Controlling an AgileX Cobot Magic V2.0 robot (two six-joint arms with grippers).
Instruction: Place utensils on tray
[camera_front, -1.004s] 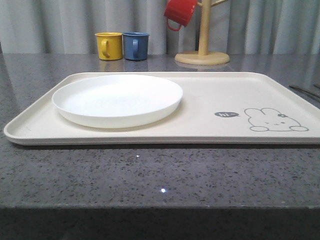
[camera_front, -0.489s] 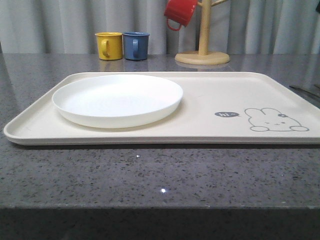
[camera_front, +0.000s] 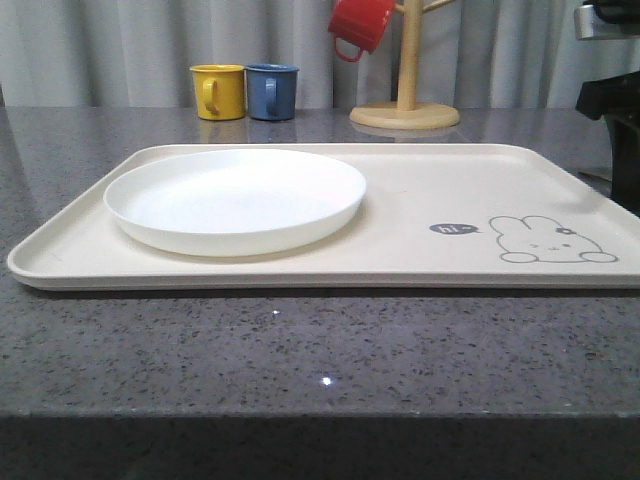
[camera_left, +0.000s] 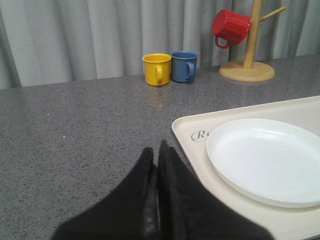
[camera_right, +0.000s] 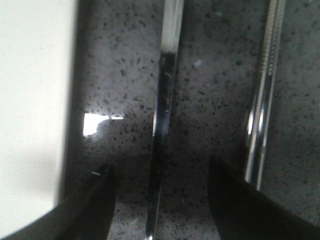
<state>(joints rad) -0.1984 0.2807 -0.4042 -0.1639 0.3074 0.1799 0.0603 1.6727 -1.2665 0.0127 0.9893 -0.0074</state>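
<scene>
The cream tray (camera_front: 420, 190) with a grey rabbit drawing lies across the table and holds the round white plate (camera_front: 235, 198) on its left half. Beside the tray's edge (camera_right: 30, 100), my right gripper (camera_right: 160, 167) is open low over the grey table. A slim steel utensil handle (camera_right: 164, 115) lies between its fingers (camera_right: 100, 200), untouched; its head is out of view. The steel chopsticks (camera_right: 262, 100) lie just outside the other finger. My left gripper (camera_left: 157, 150) is shut and empty by the tray's corner (camera_left: 192, 135), near the plate (camera_left: 265, 160).
A yellow mug (camera_front: 219, 91) and a blue mug (camera_front: 271, 91) stand at the back. A wooden mug tree (camera_front: 405, 110) behind the tray holds a red mug (camera_front: 360, 25). My right arm (camera_front: 612, 110) reaches down at the table's right edge.
My right arm has come into the front view at the right edge, where before only thin steel utensils lay on the table. Tray, plate and mugs have not moved.
</scene>
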